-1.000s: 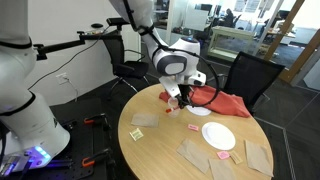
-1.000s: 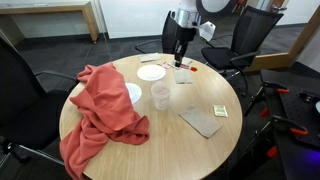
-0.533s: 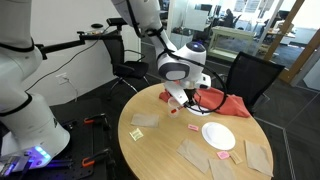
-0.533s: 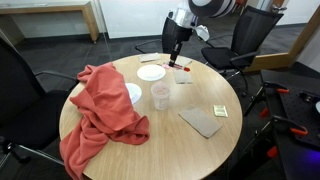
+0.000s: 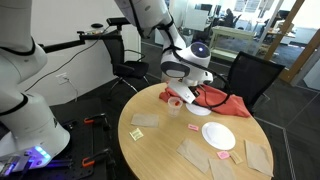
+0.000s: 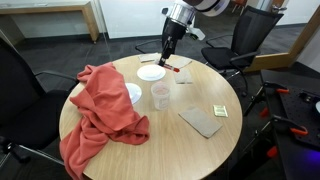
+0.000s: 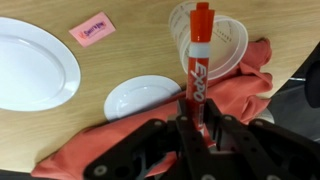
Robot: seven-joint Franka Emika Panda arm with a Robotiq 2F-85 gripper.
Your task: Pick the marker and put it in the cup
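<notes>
My gripper (image 7: 198, 112) is shut on the red marker (image 7: 198, 58), which sticks out ahead of the jaws. In the wrist view the marker's far end lies over the whitish translucent ribbed cup (image 7: 222, 45), which stands next to the red cloth (image 7: 245, 95). In both exterior views the gripper (image 5: 178, 93) (image 6: 168, 56) hangs above the round wooden table. The cup (image 6: 159, 96) stands near the table's middle, a short way from the gripper. The cup also shows just under the gripper (image 5: 174, 106).
A large white plate (image 7: 35, 62) (image 6: 151, 72) (image 5: 218, 135) and a smaller white dish (image 7: 140, 100) (image 6: 133, 93) lie on the table. The red cloth (image 6: 100, 105) drapes over one side. A pink sweetener packet (image 7: 92, 30), brown paper pieces (image 6: 203, 121) and office chairs are around.
The gripper has carried the marker a short way sideways and slightly up over the table.
</notes>
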